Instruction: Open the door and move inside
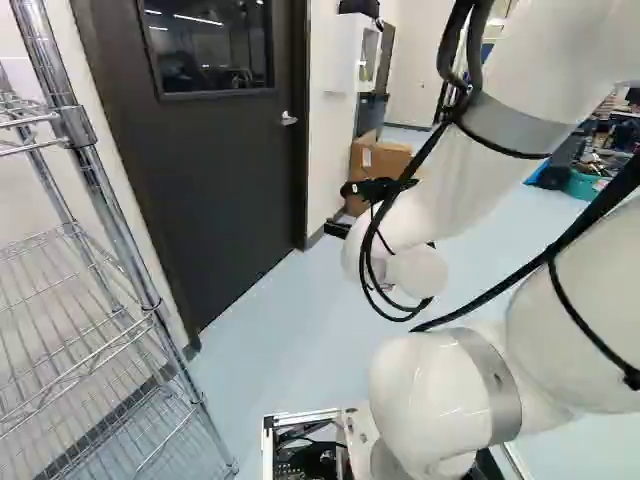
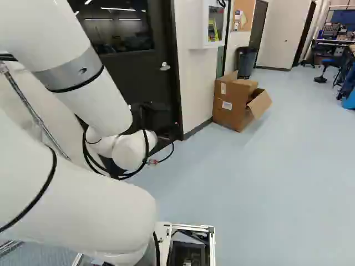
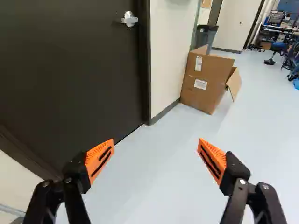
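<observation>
Closest to me stands the white arm (image 1: 445, 390), its lower joints bulky over a metal frame (image 2: 212, 246) with electronics inside, and black cables strapped along its length. Just off at ten o'clock from the base is the wire rack (image 1: 83, 135), bright metal, its shelves running beside the wall. Out at the arm's end the jaws are spread wide, one orange pad (image 3: 99, 158) facing the other well apart, with pale floor (image 3: 154, 186) showing between and beyond them. The dark door (image 1: 215, 170) fills the stretch at ten to eleven o'clock from the jaws, sitting closed in its frame (image 3: 144, 60), with a window (image 2: 125, 25) in its upper part. Its silver handle (image 3: 129, 20) is between eleven and twelve, well ahead of the jaws and apart from them, close to the frame. Past that, toward one o'clock, a brown box (image 3: 208, 81) stands on the floor by the wall (image 3: 169, 56), a flap hanging out and white labels on it. A white cabinet (image 2: 196, 27) hangs on the wall above that stretch. Farther on, also near one, come a dark bin (image 3: 205, 36) and then, closer to two, a blue chair (image 3: 279, 45) by a loaded table (image 3: 278, 29).
</observation>
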Robot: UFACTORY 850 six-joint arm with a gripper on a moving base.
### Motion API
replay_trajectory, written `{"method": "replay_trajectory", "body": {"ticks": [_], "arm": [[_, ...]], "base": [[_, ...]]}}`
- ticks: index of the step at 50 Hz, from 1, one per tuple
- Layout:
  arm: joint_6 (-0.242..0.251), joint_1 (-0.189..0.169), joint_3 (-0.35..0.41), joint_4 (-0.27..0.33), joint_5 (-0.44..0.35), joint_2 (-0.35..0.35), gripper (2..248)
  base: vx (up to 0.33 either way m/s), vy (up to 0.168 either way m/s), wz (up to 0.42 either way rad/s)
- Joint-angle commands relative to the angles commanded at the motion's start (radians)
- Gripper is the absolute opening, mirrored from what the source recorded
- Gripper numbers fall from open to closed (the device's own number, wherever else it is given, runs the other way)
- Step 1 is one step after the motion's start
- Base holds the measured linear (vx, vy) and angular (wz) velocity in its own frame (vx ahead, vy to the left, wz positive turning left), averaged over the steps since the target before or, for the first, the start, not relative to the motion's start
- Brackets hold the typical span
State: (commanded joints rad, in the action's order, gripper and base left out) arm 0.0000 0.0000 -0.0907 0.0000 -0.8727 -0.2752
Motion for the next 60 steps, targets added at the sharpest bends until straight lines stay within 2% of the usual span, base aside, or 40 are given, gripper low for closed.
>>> {"method": "replay_trajectory", "body": {"ticks": [60], "arm": [[0.000,0.000,0.000,0.000,0.000,0.000,247]], "base": [[0.020,-0.002,-0.010]]}}
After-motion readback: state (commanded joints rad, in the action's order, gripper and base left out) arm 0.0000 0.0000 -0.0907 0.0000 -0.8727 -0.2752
